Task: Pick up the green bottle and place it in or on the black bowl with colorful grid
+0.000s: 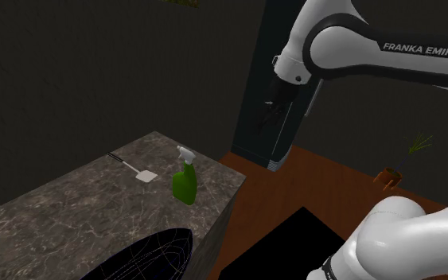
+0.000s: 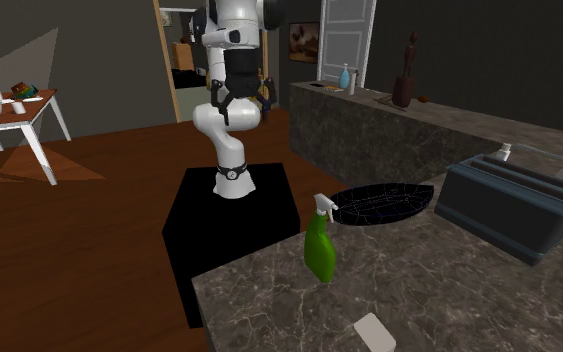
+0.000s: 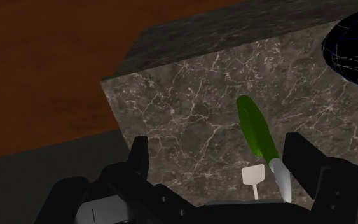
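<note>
Arm [image 1: 349,48] bent high, end effector [image 3: 219,145] seemingly angled toward the green bottle [image 3: 254,127], fingers apart, empty.

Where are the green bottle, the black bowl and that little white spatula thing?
Bottle [image 1: 185,184], shoulder view, on its green body.
Bowl [image 2: 384,203], second exterior view, on its bare inside.
Spatula [image 1: 145,176], shoulder view, on its white blade.

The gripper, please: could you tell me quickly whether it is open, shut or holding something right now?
Gripper: open, holding nothing; the green bottle stands untouched on the stone counter below it.
</note>
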